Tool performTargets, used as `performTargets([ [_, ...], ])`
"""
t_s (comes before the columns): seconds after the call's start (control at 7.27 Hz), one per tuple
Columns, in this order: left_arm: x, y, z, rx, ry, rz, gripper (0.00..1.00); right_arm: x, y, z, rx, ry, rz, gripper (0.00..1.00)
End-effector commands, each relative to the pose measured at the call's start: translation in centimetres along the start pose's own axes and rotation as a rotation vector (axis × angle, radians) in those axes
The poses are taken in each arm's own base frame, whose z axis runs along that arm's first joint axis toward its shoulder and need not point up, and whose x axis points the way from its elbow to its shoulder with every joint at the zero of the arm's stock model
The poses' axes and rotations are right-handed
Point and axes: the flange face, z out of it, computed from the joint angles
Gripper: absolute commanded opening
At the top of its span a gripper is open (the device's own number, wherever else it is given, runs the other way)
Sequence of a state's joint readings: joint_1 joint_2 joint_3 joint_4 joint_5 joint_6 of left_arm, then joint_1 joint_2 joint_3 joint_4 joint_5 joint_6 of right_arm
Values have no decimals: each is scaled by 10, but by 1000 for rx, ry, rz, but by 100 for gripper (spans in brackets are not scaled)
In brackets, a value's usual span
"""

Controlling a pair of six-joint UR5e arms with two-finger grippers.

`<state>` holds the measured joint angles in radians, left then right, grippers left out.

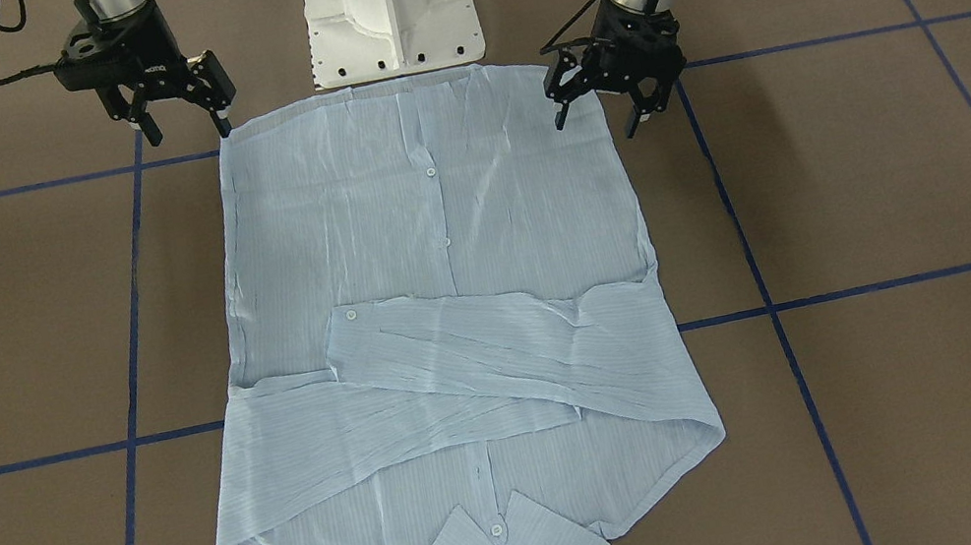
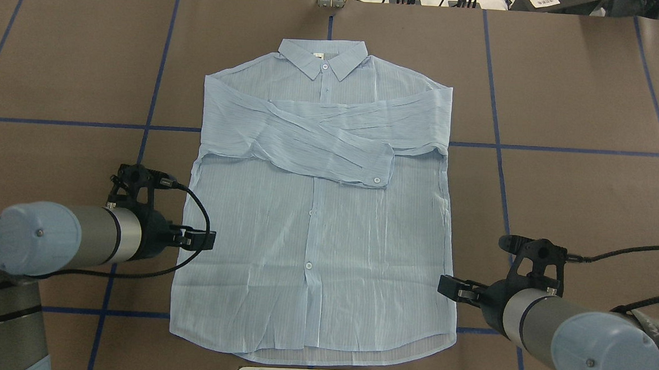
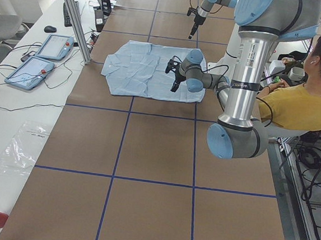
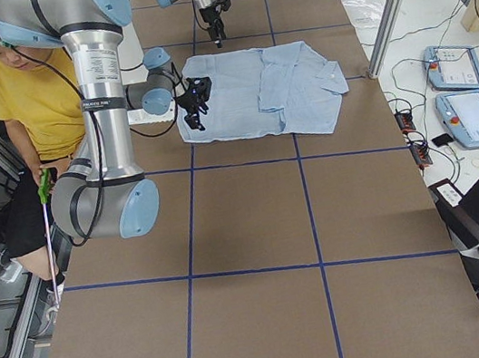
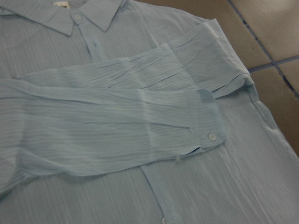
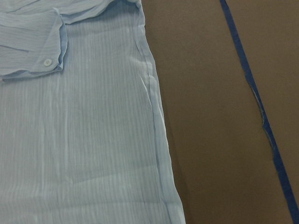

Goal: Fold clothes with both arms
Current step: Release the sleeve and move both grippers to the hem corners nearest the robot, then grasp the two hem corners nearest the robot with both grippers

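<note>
Both long sleeves [image 2: 321, 136] are already crossed over the chest of the thin light-blue pinstriped button-up shirt [image 2: 315, 235]. It lies flat, buttons up, mid-way across the brown table with blue tape lines [image 2: 577, 192], its collar [image 2: 323, 60] away from me. I judge the body folds are yet to do. My left gripper [image 1: 597, 125] and right gripper [image 1: 187, 125] hang spread and empty at its side edges near the hem. The cloth looks sheer and faintly creased.

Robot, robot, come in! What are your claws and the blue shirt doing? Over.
Left gripper and right gripper open, empty, one each side near the hem. Light-blue shirt flat, both sleeves folded across the chest. Nothing lying on it.
</note>
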<state>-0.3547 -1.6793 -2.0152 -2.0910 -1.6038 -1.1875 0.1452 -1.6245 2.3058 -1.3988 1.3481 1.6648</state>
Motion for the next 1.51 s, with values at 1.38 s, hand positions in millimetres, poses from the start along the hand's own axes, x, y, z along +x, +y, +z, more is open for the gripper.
performTargets([
  [1.38,24,126,18,-170,-145,-92,74,0,12,1,12,-2,-2,100],
])
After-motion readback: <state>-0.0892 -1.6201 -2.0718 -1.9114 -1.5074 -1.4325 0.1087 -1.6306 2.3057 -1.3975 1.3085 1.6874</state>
